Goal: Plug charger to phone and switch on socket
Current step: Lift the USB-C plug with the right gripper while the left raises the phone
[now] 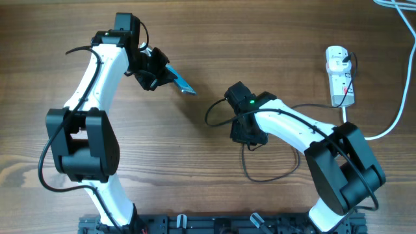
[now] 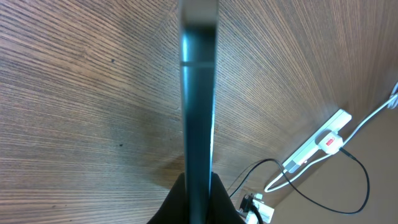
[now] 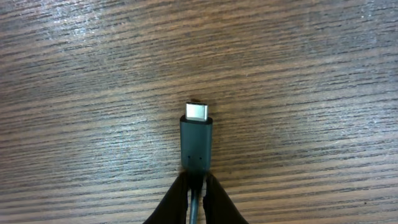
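Observation:
My left gripper (image 1: 158, 70) is shut on the phone (image 1: 182, 84), which sticks out tilted toward the right, its cyan edge showing. In the left wrist view the phone (image 2: 199, 93) shows edge-on, held between the fingers (image 2: 199, 199) above the table. My right gripper (image 1: 244, 133) is shut on the charger: in the right wrist view its dark plug with a silver tip (image 3: 196, 140) points away from the fingers (image 3: 196, 190), just over the wood. The thin black cable (image 1: 263, 175) loops on the table. The white socket (image 1: 339, 77) lies at the far right, also in the left wrist view (image 2: 320, 142).
A white lead (image 1: 396, 123) runs from the socket off the right edge. The charger cable (image 1: 348, 97) runs up to the socket's black plug. The wooden table (image 1: 195, 169) lies between the arms.

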Motion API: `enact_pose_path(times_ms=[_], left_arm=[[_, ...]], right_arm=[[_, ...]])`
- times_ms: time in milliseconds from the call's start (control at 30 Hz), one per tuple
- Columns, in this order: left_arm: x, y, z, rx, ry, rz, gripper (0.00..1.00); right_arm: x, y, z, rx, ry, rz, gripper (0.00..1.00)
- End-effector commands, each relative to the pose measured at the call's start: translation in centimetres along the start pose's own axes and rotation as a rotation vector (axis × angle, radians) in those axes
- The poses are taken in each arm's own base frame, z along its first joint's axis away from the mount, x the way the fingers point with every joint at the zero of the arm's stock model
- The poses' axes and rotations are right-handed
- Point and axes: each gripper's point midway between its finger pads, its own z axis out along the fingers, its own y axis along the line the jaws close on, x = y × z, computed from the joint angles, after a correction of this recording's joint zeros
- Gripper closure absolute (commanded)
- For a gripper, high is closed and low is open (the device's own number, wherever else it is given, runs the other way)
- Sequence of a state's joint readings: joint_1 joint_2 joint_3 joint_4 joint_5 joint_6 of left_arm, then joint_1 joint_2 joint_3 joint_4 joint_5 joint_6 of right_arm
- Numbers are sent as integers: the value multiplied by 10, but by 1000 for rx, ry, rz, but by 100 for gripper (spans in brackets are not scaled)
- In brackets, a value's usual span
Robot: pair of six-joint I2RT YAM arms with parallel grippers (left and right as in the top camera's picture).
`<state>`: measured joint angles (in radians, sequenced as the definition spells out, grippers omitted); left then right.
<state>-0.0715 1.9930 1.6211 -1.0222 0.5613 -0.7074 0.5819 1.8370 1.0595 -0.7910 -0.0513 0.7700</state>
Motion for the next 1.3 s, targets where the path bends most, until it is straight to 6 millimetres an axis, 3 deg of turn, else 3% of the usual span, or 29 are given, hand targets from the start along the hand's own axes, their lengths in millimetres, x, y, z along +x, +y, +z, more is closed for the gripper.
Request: enact_pose_path(times_ms=[0, 167, 233, 400, 767, 900, 967, 1133, 1267], left_arm=[[1, -10, -12, 28, -22, 44, 96], [1, -10, -12, 28, -23, 44, 96], [1, -10, -12, 28, -22, 44, 96], [1, -10, -12, 28, -22, 44, 96], [1, -10, -12, 28, -22, 43, 96], [1, -11, -12, 31, -20, 44, 96], [7, -22, -13, 94, 14, 133, 96], [37, -70, -28, 394, 147, 416, 96], [47, -87, -41, 488, 154, 505, 96]], right_arm=[[9, -9, 15, 35, 27, 13, 89], [8, -8, 15, 32, 24, 11, 88], [8, -8, 15, 35, 21, 11, 74], [7, -9, 15, 39, 15, 11, 73], [5, -10, 14, 44, 7, -9, 85], [5, -5, 14, 22, 13, -54, 96], [5, 0, 12, 0, 17, -88, 96], [3, 26, -15, -118, 18, -215, 96], [17, 57, -66, -313, 11, -409, 96]])
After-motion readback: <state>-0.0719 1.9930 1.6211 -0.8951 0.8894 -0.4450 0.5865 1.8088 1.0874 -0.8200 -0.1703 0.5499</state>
